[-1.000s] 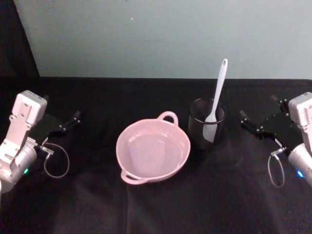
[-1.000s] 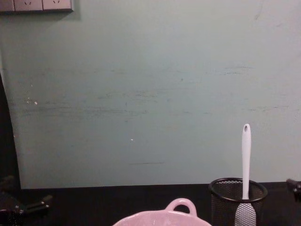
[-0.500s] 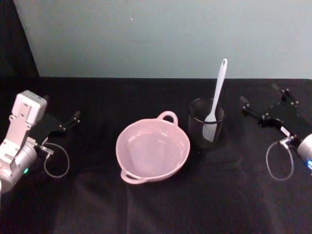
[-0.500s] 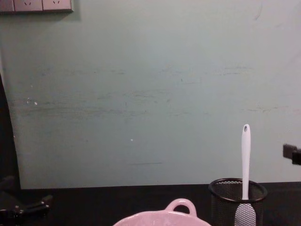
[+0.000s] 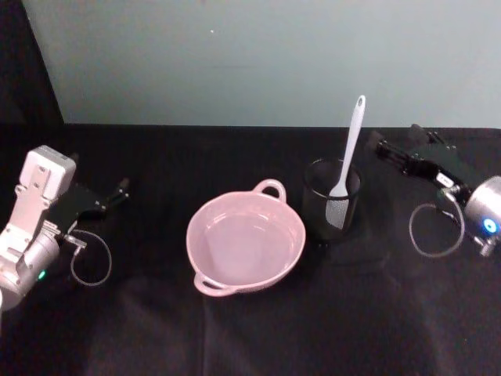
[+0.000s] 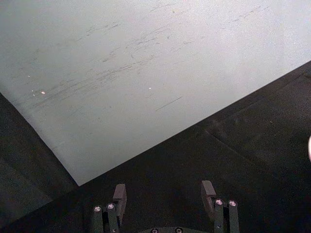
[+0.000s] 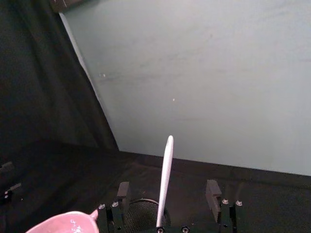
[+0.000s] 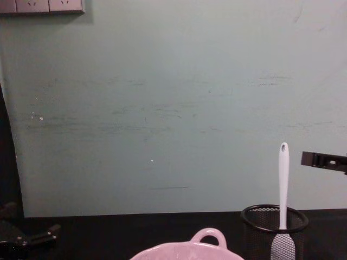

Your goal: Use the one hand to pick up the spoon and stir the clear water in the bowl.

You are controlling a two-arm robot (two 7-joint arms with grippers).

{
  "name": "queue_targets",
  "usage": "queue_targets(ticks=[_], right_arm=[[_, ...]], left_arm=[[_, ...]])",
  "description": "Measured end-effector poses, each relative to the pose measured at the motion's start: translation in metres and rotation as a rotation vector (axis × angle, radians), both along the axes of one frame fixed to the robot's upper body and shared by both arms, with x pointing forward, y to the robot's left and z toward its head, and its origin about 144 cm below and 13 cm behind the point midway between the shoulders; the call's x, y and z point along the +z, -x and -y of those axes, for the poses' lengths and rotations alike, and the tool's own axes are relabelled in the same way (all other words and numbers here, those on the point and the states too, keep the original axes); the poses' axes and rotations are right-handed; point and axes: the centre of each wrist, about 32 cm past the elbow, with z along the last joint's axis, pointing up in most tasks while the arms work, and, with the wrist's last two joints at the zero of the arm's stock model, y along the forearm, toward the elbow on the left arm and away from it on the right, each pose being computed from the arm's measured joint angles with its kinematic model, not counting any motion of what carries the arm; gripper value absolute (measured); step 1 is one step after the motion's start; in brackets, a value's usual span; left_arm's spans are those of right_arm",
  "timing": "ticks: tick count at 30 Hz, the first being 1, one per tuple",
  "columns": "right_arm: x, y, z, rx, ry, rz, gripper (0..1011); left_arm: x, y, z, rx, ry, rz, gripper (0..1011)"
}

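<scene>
The white spoon (image 5: 350, 149) stands blade-down in a black wire-mesh cup (image 5: 332, 208), its handle leaning up and back. The pale pink bowl (image 5: 245, 243) holding clear water sits left of the cup at the table's middle. My right gripper (image 5: 396, 142) hangs open at handle height, a short way right of the spoon and apart from it. In the right wrist view the spoon (image 7: 165, 179) stands ahead, lined up between the spread fingers (image 7: 123, 190). From the chest view one finger (image 8: 323, 160) points at the spoon (image 8: 283, 184). My left gripper (image 5: 97, 175) rests open at the far left.
A black cloth covers the table (image 5: 250, 329), and a pale green wall (image 5: 258, 55) stands close behind it. Grey cable loops hang by both wrists, the right one (image 5: 430, 231) just right of the cup. The left wrist view holds open fingers (image 6: 119, 191) over bare cloth.
My right gripper has risen and swung left toward the spoon's handle, coming into the chest view at handle height. The left arm, spoon, cup and bowl have not moved.
</scene>
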Motion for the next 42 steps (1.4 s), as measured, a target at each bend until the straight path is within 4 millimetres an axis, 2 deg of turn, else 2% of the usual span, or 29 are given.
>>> queue_targets(ticks=[11, 18, 32, 42], right_arm=[[0.018, -0.034, -0.011, 0.024, -0.003, -0.162, 1002], [0.024, -0.047, -0.016, 0.02, -0.028, -0.19, 1002], [0.023, -0.069, -0.024, 0.033, -0.029, -0.207, 1002], [0.025, -0.075, -0.028, 0.041, -0.018, -0.201, 1002]], left_arm=[[0.0, 0.0, 0.0, 0.0, 0.0, 0.0, 1011], [0.0, 0.0, 0.0, 0.0, 0.0, 0.0, 1011], [0.0, 0.0, 0.0, 0.0, 0.0, 0.0, 1011], [0.0, 0.0, 0.0, 0.0, 0.0, 0.0, 1011]])
